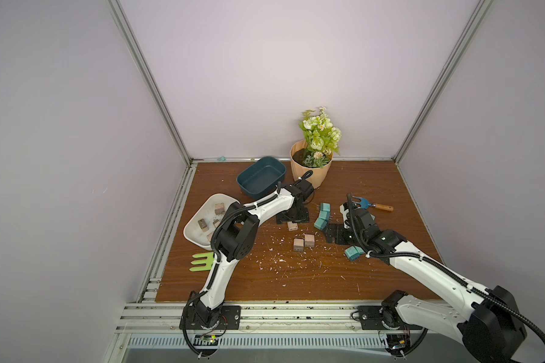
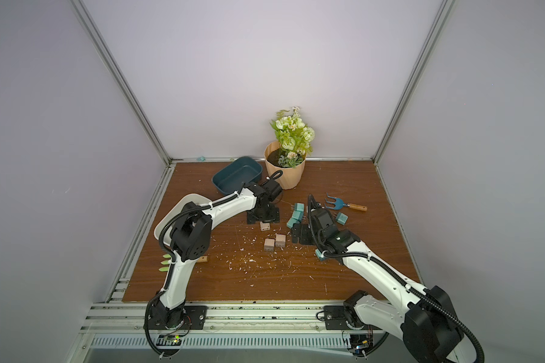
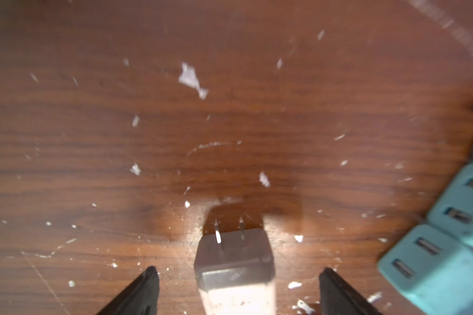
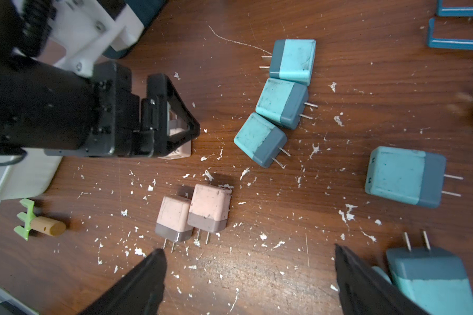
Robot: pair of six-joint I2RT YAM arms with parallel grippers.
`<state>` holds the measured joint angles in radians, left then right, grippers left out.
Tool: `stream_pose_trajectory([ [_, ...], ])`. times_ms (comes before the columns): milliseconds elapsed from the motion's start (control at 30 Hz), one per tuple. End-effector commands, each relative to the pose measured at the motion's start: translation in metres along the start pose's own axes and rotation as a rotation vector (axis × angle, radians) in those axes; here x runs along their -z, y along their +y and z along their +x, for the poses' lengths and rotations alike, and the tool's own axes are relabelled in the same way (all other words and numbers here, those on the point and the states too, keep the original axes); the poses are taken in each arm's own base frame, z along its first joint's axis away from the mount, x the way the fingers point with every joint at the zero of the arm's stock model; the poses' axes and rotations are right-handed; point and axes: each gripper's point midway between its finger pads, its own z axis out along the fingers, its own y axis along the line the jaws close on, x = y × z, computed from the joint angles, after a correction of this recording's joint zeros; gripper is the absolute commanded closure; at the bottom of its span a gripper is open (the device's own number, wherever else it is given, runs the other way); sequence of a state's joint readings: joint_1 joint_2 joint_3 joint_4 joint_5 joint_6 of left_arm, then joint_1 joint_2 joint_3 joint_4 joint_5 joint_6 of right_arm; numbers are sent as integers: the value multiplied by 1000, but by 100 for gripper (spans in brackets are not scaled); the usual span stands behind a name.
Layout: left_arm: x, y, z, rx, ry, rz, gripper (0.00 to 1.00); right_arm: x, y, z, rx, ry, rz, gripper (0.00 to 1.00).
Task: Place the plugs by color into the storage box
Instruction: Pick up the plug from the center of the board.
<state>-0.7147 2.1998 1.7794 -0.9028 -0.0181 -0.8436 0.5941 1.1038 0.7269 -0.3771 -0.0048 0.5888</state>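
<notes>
Trouble is most likely around the left gripper (image 3: 239,275). Its jaws are spread and grasp nothing. They straddle one beige-pink plug (image 3: 234,261) that lies on the table (image 1: 265,276) with a gap on either side and its prongs pointing away from the wrist. If the jaws clench on the rounded corners and not the flat sides, I judge the plug could twist or pop out. It could then skid right into the teal plugs (image 1: 323,217) lying close by. A shallow grip could also let it drop on the way left to the white tray (image 1: 202,204), where other beige-pink plugs (image 1: 220,208) already lie. The prongs could catch on that tray's rim.

The right gripper (image 4: 249,253) hangs released and empty over the middle of the table. One teal plug (image 4: 432,281) lies just beside one of its fingers, so a careless descent could knock that plug aside. The beige-pink pair (image 4: 194,212) lies just off its other finger, and closing there would pick the wrong colour for this arm's side. The two grippers are near each other, so reaching at the same time risks a bump.

Sorting could also slip. The dark tray (image 1: 244,188) at the far left looks empty, and at least six teal plugs are out on the table, so a plug dropped in the wrong tray would mix the colours.
</notes>
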Motion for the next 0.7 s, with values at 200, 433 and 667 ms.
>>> stream_pose_trajectory([
  [200, -22, 18, 16, 37, 61, -91, 23, 3, 0, -2, -24, -28, -13, 2],
  [433, -12, 41, -7, 12, 10, -118, 44, 5, -3, 2, -26, -27, -11, 2],
  [667, -1, 41, -5, -11, 6, -95, 54, 3, -2, 2, -12, -17, -13, 2],
])
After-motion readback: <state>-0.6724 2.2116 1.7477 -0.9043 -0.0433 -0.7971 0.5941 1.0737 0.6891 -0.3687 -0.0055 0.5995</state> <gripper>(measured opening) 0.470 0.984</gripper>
